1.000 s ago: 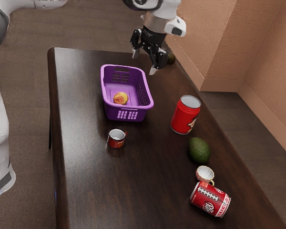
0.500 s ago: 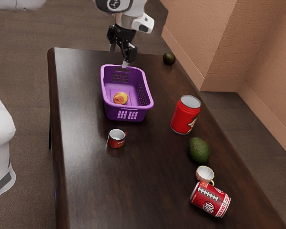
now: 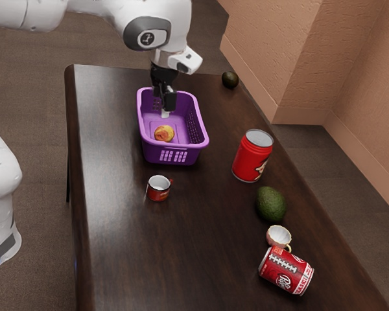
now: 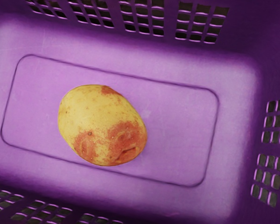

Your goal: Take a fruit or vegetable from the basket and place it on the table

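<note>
The fruit (image 3: 164, 133) lay in the basket (image 3: 157, 154), six o'clock from my pincer (image 3: 161, 109) in the exterior view; I held that released, empty, its fingers parted, presumably to straddle the round sides.

Basket (image 3: 153, 154): purple, grid-patterned sides
Produce (image 4: 100, 123): yellow with reddish-orange blotches
Table (image 3: 194, 259): dark brown
Larger avocado (image 3: 271, 204): dark green

From over here, the exterior view looks slantwise down from well above the worktop (image 3: 117, 233), far enough back from the tool (image 3: 161, 109) to catch the arm too. The wrist view peers steeply down from right by the tool, close over the purple basket (image 3: 153, 153). Both share the basket's inside and its red-blotched yellow fruit (image 4: 102, 125).
</note>
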